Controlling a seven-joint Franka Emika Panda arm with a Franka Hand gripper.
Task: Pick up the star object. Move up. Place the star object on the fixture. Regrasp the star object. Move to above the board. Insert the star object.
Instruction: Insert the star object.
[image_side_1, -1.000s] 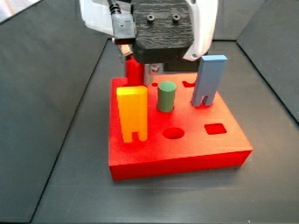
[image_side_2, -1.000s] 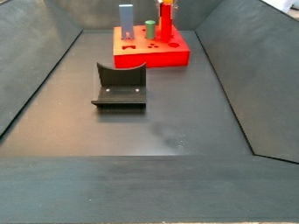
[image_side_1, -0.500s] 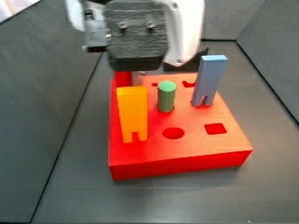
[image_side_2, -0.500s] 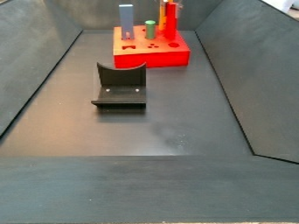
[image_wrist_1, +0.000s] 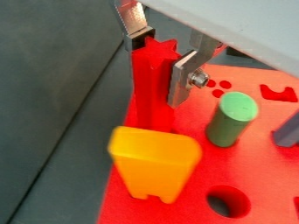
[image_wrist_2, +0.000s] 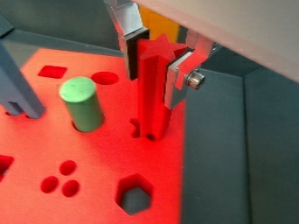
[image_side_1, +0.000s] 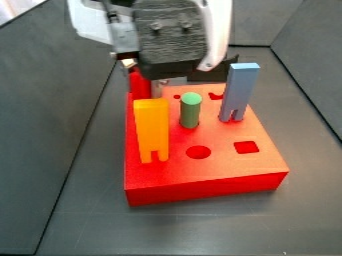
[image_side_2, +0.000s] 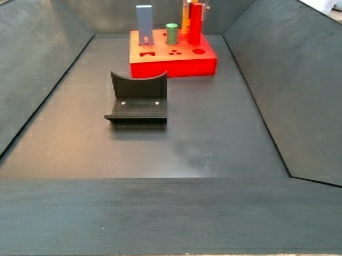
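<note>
The dark grey desk (image_side_2: 187, 150) carries a large flat red board (image_side_1: 201, 160) with shaped holes, which sits toward twelve o'clock in a side view (image_side_2: 171, 55). Well apart from it, nearer the middle of the desk, stands the fixture (image_side_2: 136, 98), a dark L-shaped bracket on a base plate, with nothing on it.

On the board stand a tall orange-yellow slotted peg (image_side_1: 151, 128), a grey-blue forked peg (image_side_1: 239, 90) and a green cylinder (image_side_1: 191, 109), the cylinder between the other two.

The tool (image_wrist_1: 162, 54) hangs over the board's back corner, at about eleven o'clock from the green cylinder in a side view (image_side_1: 138, 66). Both wrist views show its flat silver fingers (image_wrist_2: 177, 77) clamped on the top of the red star-shaped peg (image_wrist_2: 153, 87). The peg stands upright, and its lower end is still above a star-shaped opening in the board, just behind the orange-yellow peg (image_wrist_1: 155, 162).
</note>
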